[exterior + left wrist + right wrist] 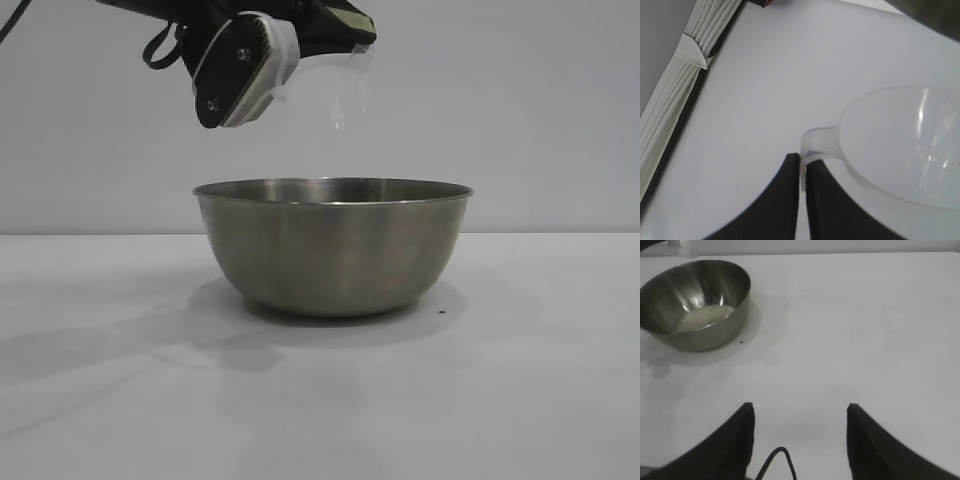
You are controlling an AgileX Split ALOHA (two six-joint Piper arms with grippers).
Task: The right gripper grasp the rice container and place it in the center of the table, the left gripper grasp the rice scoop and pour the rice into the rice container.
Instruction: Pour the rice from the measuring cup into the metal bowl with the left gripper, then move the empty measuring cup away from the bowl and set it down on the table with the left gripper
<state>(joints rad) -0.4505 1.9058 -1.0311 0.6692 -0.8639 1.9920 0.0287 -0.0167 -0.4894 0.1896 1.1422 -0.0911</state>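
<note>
The steel rice container (333,245) stands on the white table (120,400), mid-frame in the exterior view. Above it my left gripper (803,165) is shut on the handle of the clear rice scoop (905,145), which is tipped over the container's rim (352,70). No falling grains show below the scoop's lip. In the right wrist view the rice container (696,302) holds a whitish heap of rice (705,317). My right gripper (800,412) hangs open over bare table, well away from the container, with nothing between its fingers.
A pleated grey curtain (675,100) runs along the table's edge in the left wrist view. A tiny dark speck (442,310) lies on the table by the container's base. Bare tabletop spreads in front of and around the container.
</note>
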